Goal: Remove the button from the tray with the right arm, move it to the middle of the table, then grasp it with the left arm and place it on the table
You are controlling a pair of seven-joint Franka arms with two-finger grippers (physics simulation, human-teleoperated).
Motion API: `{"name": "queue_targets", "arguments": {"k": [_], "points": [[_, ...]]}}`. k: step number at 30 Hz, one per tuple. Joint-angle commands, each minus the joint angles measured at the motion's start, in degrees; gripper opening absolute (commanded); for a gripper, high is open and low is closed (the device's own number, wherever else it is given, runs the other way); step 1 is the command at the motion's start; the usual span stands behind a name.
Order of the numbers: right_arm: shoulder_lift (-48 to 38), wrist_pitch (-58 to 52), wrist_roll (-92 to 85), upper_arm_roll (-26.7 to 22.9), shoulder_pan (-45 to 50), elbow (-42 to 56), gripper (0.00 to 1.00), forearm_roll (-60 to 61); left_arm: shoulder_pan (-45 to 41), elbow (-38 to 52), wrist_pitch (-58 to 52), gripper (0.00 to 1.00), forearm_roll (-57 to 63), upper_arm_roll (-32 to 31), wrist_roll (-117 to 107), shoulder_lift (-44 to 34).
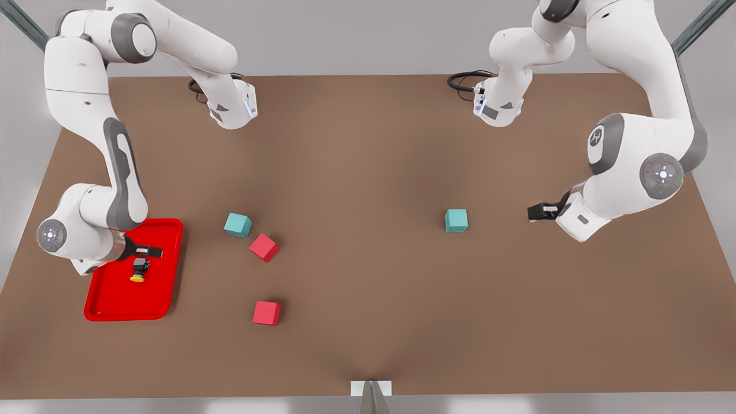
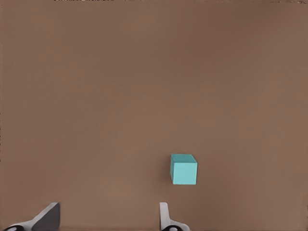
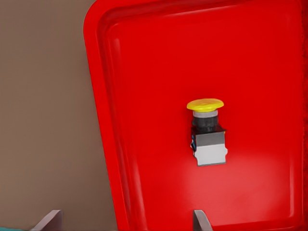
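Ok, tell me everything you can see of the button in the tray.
The button is tiny: a round, glossy yellow cap on a short dark neck and a blocky grey-black body with one lighter grey face. It lies on its side on the floor of the red tray, apart from the rim. Nothing grips it. The right gripper hovers over the tray beside it, jaws open.

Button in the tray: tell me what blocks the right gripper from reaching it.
Nothing visible does. The button lies alone on the red tray, and the right gripper hovers open just above it. The left gripper waits near a teal cube.
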Motion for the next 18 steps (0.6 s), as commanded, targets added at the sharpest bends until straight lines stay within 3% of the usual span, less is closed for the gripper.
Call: {"name": "queue_targets", "arguments": {"k": [1,3,4,10,16,18], "points": [[1.56,4.72,-14.09,0.0,-1.97,0.12,1.0,-1.48,-0.09,0.3,0.33,1.0,0.15,0.11,-11.71,0.23],[2.71,4.54,-18.05,1.49,-5.31,0.2,1.0,-3.49,-0.18,3.29,1.91,1.0,-0.29,-0.07,-12.33,1.99],[3.85,4.45,-17.88,6.59,-10.06,0.03,1.0,-8.5,-0.44,3.29,2.26,1.0,-0.03,-0.16,-13.38,2.25],[6.93,4.37,-17.88,15.38,-18.76,-1.64,1.0,-17.47,-0.8,3.38,2.09,1.0,0.06,-0.16,-13.56,2.34],[9.21,7.88,-17.44,15.74,-18.76,-1.47,1.0,-19.49,-0.36,3.47,1.65,1.0,0.32,-0.16,-12.33,2.43],[9.92,8.23,-17.35,15.82,-19.29,-1.46,1.0,-19.49,-0.36,3.91,1.91,1.0,0.32,0.1,-0.12,2.43]]}}
